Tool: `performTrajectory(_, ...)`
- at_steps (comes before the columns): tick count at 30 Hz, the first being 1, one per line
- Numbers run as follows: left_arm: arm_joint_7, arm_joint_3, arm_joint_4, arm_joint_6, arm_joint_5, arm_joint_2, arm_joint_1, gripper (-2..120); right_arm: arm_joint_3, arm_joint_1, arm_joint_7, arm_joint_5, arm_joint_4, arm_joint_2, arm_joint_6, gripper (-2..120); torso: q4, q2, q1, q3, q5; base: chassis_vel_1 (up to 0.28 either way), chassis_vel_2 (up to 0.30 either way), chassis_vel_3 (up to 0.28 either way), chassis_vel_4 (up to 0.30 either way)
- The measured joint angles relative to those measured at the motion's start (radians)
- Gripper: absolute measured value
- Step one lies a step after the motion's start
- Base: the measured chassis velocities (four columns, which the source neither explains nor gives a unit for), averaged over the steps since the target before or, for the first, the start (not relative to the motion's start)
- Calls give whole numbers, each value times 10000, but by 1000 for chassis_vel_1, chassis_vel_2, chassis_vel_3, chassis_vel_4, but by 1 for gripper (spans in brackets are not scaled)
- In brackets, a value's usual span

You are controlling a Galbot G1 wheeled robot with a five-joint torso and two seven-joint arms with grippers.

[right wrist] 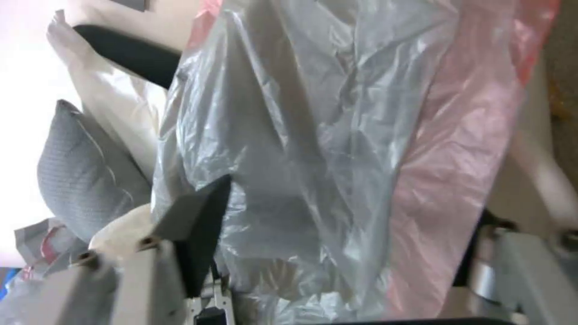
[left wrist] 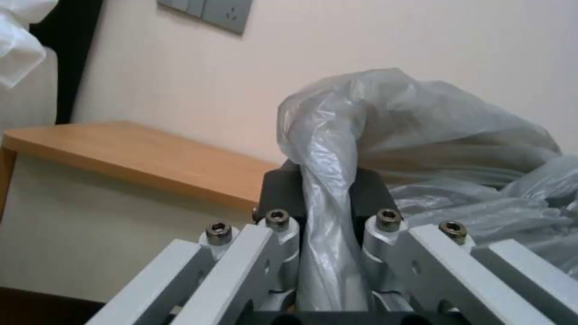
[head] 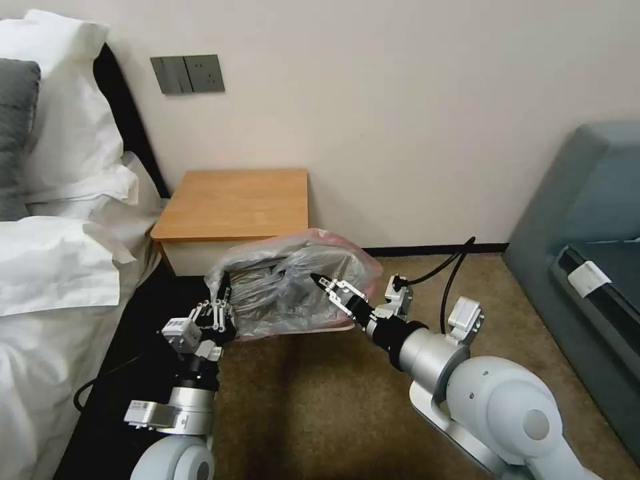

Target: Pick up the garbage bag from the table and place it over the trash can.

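Grey garbage bag (head: 293, 287), pink edge; orange-brown table (head: 233, 200).

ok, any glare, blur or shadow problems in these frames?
Head view: even light, sharp; soft shadow on the carpet under the garbage bag. Left wrist view: bag sharp between the left gripper pads, mild sheen. Right wrist view: bag soft, window side blown out.

The rear boundary is a plain cream-white painted wall (head: 400, 120) carrying a dark grey rectangular switch-and-socket plate (head: 187, 73). A black skirting strip (head: 427, 251) runs along its base. The floor is brown short-pile carpet (head: 313, 400). On the left stands a bed with white crumpled linen (head: 53, 267), a white pillow (head: 60, 100), a grey textured cushion (head: 15, 133) and a black headboard (head: 127, 113). On the right is a blue-grey upholstered sofa (head: 587, 200). Lighting is even and diffuse.
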Motion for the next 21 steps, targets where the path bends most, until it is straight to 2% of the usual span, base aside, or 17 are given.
performTrajectory(1,0,3,10,1,-1,0,-2,9,-14,2,-2,0,1,0,5,62,0,0,0,0,0,0,0,0,0)
performTrajectory(2,0,3,10,1,-1,0,-2,9,-14,2,-2,0,1,0,5,62,0,0,0,0,0,0,0,0,0)
performTrajectory(5,0,6,67,4,0,1,-7,9,-73,18,-5,-17,28,1,29,46,0,0,0,0,0,0,0,0,0)
performTrajectory(6,0,6,67,4,0,1,-7,9,-73,18,-5,-17,28,1,29,46,0,0,0,0,0,0,0,0,0)
performTrajectory(8,0,10,86,8,5,0,-12,9,-87,26,-20,-36,54,0,31,35,0,0,0,0,0,0,0,0,0)
performTrajectory(10,1,11,93,9,6,-3,-19,9,-87,25,-21,-42,57,-2,31,32,0,0,0,0,0,0,0,0,0)
performTrajectory(13,0,20,120,20,7,-13,-37,9,-79,-4,-21,-56,87,-37,36,18,0,0,0,0,0,0,0,0,0)
performTrajectory(14,0,20,120,20,7,-13,-37,9,-79,-4,-21,-56,87,-37,36,18,0,0,0,0,0,0,0,0,0)
performTrajectory(17,1,22,154,25,16,-24,-47,9,-62,-55,-8,-61,143,-75,42,4,0,0,0,0,0,0,0,0,0)
performTrajectory(19,1,20,155,25,17,-29,-44,9,-49,-75,7,-64,146,-85,48,0,0,0,0,0,0,0,0,0,0)
performTrajectory(21,0,20,156,25,18,-32,-37,9,-44,-86,22,-67,148,-87,57,0,0,0,-1,0,0,0,0,0,0)
